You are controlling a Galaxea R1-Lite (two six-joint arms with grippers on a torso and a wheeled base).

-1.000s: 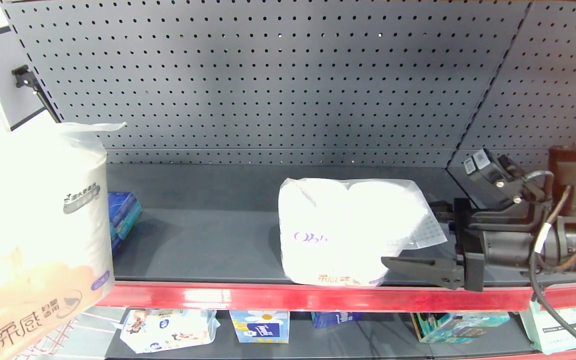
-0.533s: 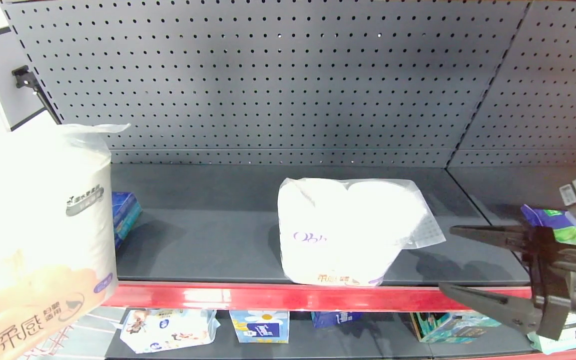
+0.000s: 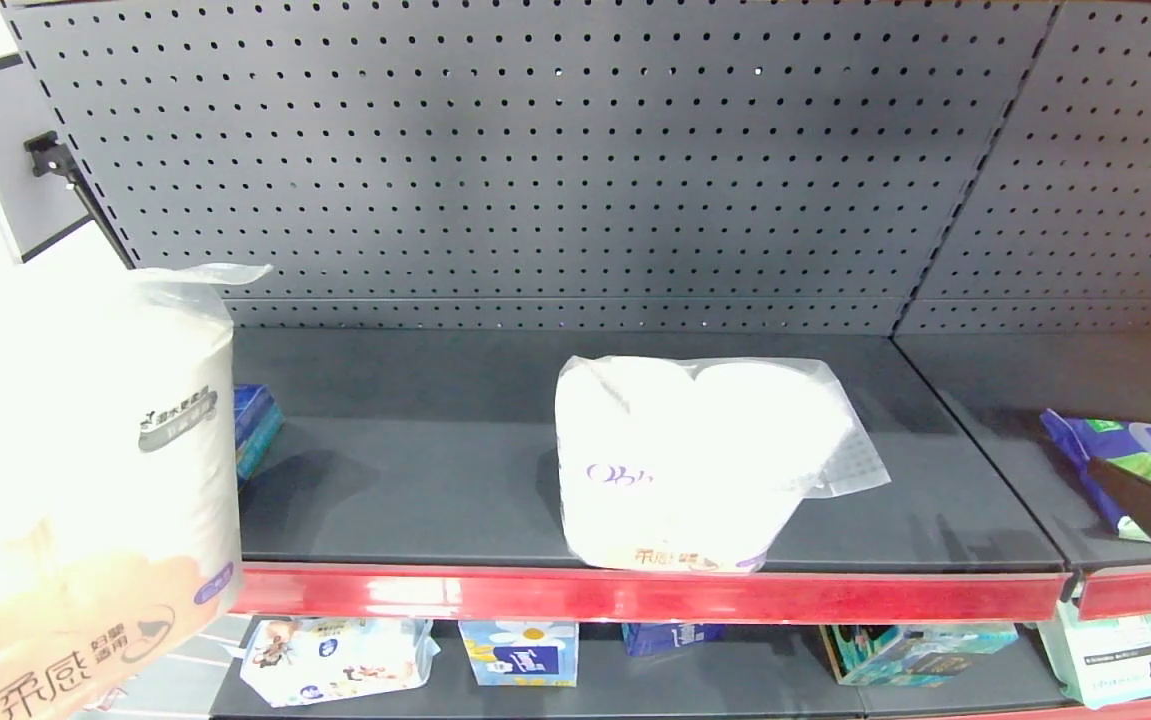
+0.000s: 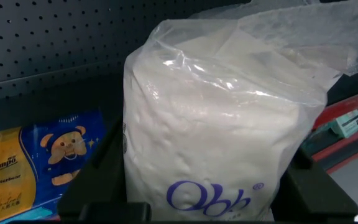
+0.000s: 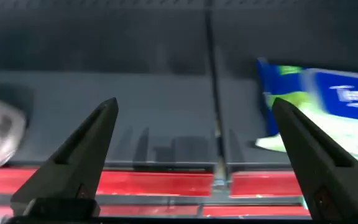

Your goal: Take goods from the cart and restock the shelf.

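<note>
Because my left pincer (image 4: 207,186) is clenched across the sides of 1 toilet paper pack (image 3: 75,480), upright off the shelf's (image 3: 415,500) left end, I judge it bound for the bare deck beside the shelved pack (image 3: 685,460). My right pincer (image 5: 194,102) hangs spread and empty.

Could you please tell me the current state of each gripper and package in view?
left gripper, shut on the held toilet paper pack.
right gripper, jaws open, empty.
shelved toilet paper pack, resting at the front edge of the upper shelf, ungripped.
tissue pack, lying flat on the shelf's right section.
</note>
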